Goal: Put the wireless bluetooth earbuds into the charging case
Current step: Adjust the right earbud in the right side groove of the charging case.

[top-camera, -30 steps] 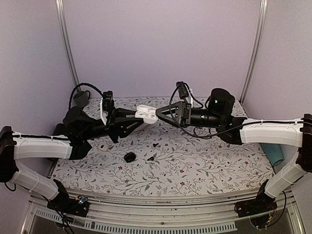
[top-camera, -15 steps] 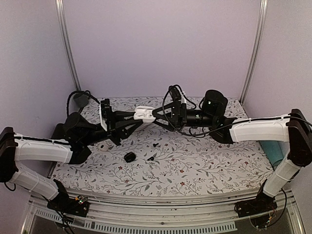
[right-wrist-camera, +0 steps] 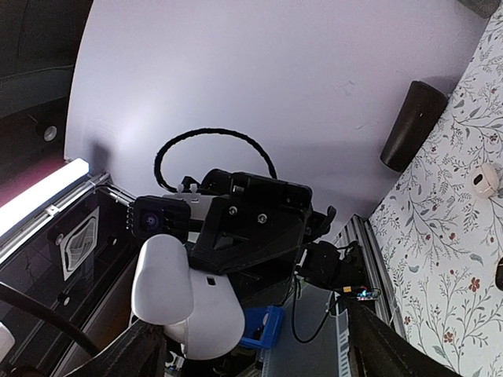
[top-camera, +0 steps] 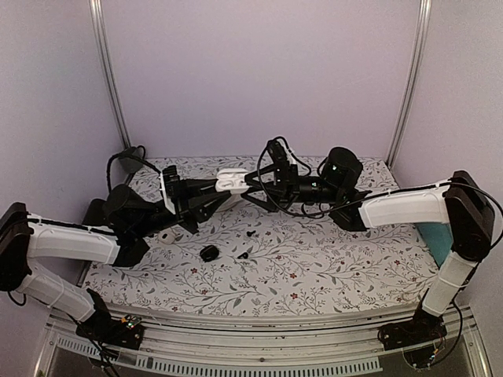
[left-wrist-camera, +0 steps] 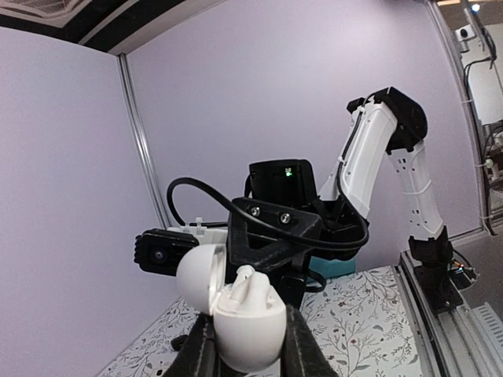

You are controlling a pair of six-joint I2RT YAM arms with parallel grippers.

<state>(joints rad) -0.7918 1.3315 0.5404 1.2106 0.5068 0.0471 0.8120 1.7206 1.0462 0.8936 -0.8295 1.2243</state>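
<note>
My left gripper (top-camera: 222, 188) is shut on the white charging case (top-camera: 232, 182), held in the air above the back of the table. In the left wrist view the case (left-wrist-camera: 250, 330) has its lid (left-wrist-camera: 198, 276) swung open, and one white earbud (left-wrist-camera: 246, 284) stands in it between my fingers (left-wrist-camera: 302, 345). A second earbud (top-camera: 167, 236) lies on the table at the left and shows in the right wrist view as well (right-wrist-camera: 486, 179). My right gripper (top-camera: 250, 187) faces the case with its jaws wide open. The case (right-wrist-camera: 206, 318) sits close to one right finger (right-wrist-camera: 134, 353).
Three small black bits (top-camera: 209, 253) lie on the flowered table (top-camera: 330, 267) near its middle. A dark cylinder (top-camera: 130, 159) stands at the back left, and a teal object (top-camera: 440, 243) sits at the right edge. Purple walls close in the back and sides.
The right arm has reached further left, bringing its gripper up to the case, and its jaws have narrowed a little. The left gripper has stayed about in place with the case.
</note>
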